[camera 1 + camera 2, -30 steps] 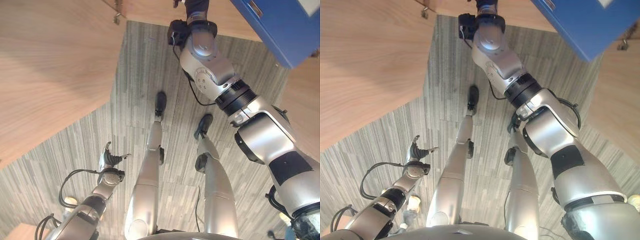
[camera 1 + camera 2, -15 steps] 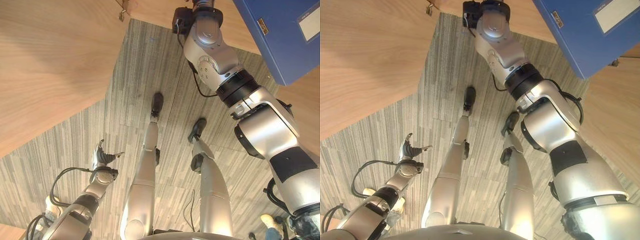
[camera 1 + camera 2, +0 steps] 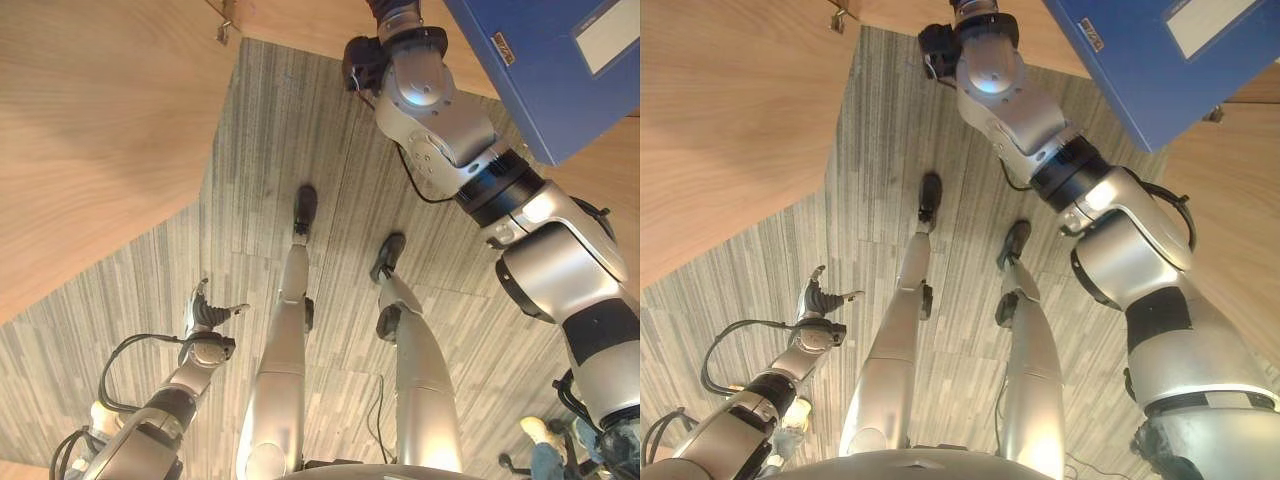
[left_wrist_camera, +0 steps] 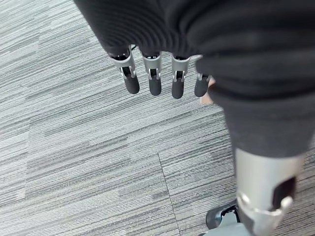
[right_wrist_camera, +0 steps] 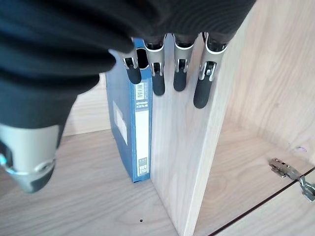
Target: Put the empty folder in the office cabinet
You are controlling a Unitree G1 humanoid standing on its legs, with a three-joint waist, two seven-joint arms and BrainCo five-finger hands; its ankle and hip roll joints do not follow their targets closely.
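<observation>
Blue lever-arch folder (image 5: 135, 132) lying flat on the wooden cabinet shelf (image 5: 74, 201), spine with its white label facing out, one cover flat against the shelf board. Seen from the head as a blue slab at the upper right. Right hand (image 5: 174, 73) raised before the spine and the shelf's front edge, fingers straight and apart, thumb off to the side, clamped on nothing. Cannot tell whether the fingertips touch the spine. Left hand (image 4: 152, 78) hanging low over the floor, fingers loose and spread, empty.

Probably light, being empty, and stiff: rigid board covers, smooth and likely a little slippery under hard fingertips. Not fragile, but lying flat, so liable to slide on the shelf if nudged sideways. Best taken across the spine, thumb on one cover and fingers on the other, or pushed square on the spine to seat it deeper. Looks close to done, judging by where the folder stands.

Cabinet side wall of pale wood-grain board, flat and bare beside the folder, a small drilled hole near the front. Metal hinge (image 5: 283, 169) in the neighbouring compartment below the shelf. Below, grey striped carpet floor (image 4: 88, 147); a broad wood-grain panel (image 3: 90, 150), likely an open cabinet door, to the left.
</observation>
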